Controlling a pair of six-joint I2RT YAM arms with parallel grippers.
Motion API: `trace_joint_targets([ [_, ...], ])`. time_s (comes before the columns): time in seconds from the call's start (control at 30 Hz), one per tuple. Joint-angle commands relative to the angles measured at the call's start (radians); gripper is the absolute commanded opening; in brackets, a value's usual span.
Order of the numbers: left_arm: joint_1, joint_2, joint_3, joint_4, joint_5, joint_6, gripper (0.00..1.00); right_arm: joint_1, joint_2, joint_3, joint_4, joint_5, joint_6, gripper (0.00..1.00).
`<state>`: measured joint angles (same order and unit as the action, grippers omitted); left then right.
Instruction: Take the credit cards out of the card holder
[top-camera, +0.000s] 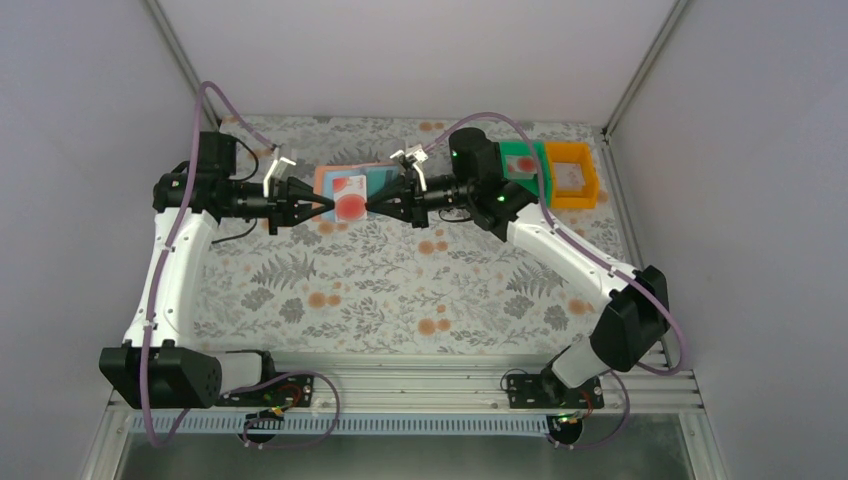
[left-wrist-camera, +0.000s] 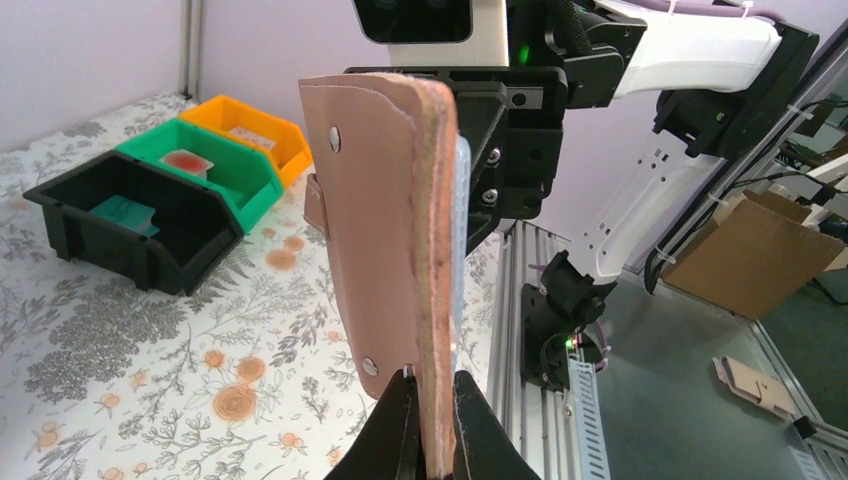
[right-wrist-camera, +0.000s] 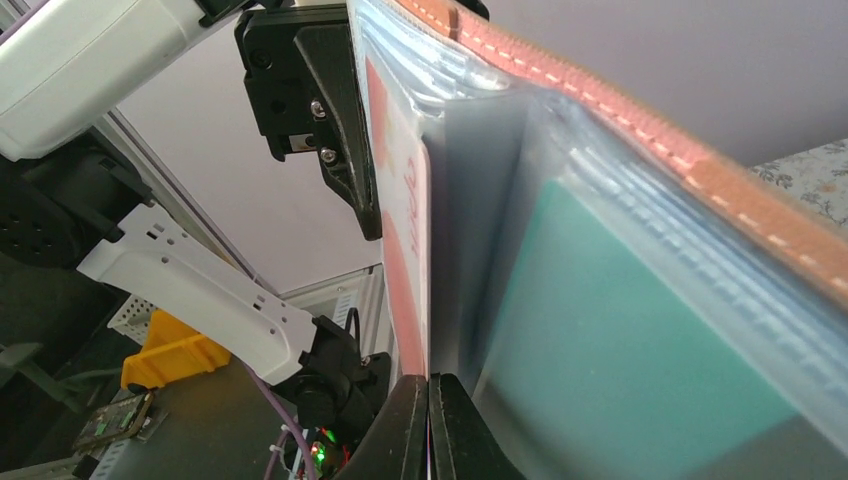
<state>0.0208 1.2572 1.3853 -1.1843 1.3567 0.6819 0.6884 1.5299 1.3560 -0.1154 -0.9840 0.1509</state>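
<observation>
The card holder (top-camera: 380, 177), salmon-tan outside (left-wrist-camera: 385, 220) and light blue inside, hangs open in the air between my two grippers. My left gripper (top-camera: 328, 207) is shut on the holder's edge, as the left wrist view (left-wrist-camera: 437, 388) shows. My right gripper (top-camera: 371, 208) is shut on the edge of a white card with a red mark (top-camera: 349, 197), which sticks out of a pocket (right-wrist-camera: 408, 215). The right fingertips (right-wrist-camera: 428, 388) pinch that card. A teal card (right-wrist-camera: 620, 350) sits inside a clear pocket of the holder (right-wrist-camera: 640, 125).
Three bins stand in a row at the far right of the table: black (left-wrist-camera: 130, 225), green (top-camera: 527, 165) and orange (top-camera: 573, 176). In the left wrist view each holds a card: teal (left-wrist-camera: 125, 210), red-marked (left-wrist-camera: 185, 160) and whitish (left-wrist-camera: 245, 133). The floral table cover (top-camera: 400, 290) lies below.
</observation>
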Motion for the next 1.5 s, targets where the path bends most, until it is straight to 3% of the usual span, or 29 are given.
trace_joint_targets([
  [0.0, 0.005, -0.019, -0.007, 0.009, 0.057, 0.039, 0.02, 0.006, -0.020, 0.009, 0.023, -0.001, -0.016, 0.04],
  [0.17, 0.008, -0.018, -0.014, 0.030, 0.050, 0.016, 0.02, -0.020, -0.049, -0.016, -0.022, 0.036, -0.053, 0.04],
  [0.5, 0.008, -0.014, -0.014, 0.026, 0.062, 0.022, 0.02, -0.024, -0.037, -0.004, -0.029, -0.044, -0.050, 0.05],
  [0.63, 0.008, -0.013, -0.012, 0.024, 0.067, 0.026, 0.02, -0.003, -0.005, 0.029, -0.050, -0.071, -0.068, 0.19],
  [0.9, 0.008, -0.009, -0.005, 0.012, 0.079, 0.040, 0.02, 0.014, 0.013, 0.029, -0.032, -0.067, -0.061, 0.21],
  [1.03, 0.008, -0.006, -0.004, 0.012, 0.083, 0.038, 0.02, 0.017, 0.016, 0.029, -0.043, -0.063, -0.073, 0.06],
  [1.2, 0.026, 0.003, -0.016, 0.024, 0.088, 0.028, 0.02, -0.007, -0.051, 0.001, -0.088, 0.017, -0.108, 0.04],
  [1.47, 0.047, 0.026, -0.264, 0.455, 0.034, -0.431, 0.02, -0.187, -0.147, -0.093, -0.252, 0.187, -0.111, 0.04],
])
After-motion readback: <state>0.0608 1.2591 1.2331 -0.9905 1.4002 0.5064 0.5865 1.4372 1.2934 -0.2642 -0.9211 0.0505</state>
